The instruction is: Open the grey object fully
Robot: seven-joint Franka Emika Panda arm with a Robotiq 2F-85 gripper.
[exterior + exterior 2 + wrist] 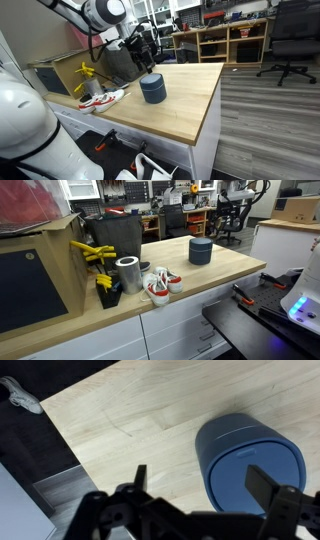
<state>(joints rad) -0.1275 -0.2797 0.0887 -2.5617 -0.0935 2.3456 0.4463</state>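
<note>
The grey object (152, 89) is a short round blue-grey container with its flat lid on, standing upright on the wooden table (190, 110). It shows in both exterior views (201, 251). In the wrist view it fills the right side (250, 460), and the lid looks closed. My gripper (143, 55) hovers above and slightly behind it, without touching it. In the wrist view the gripper (200, 480) is open and empty. One finger is over the bare table and the other is over the lid's right part.
White and red shoes (158, 285), a silver can (128, 273) and yellow tools (90, 252) sit at one end of the table. A large dark bin (112, 230) stands behind them. The table edge and dark floor (40, 470) lie nearby.
</note>
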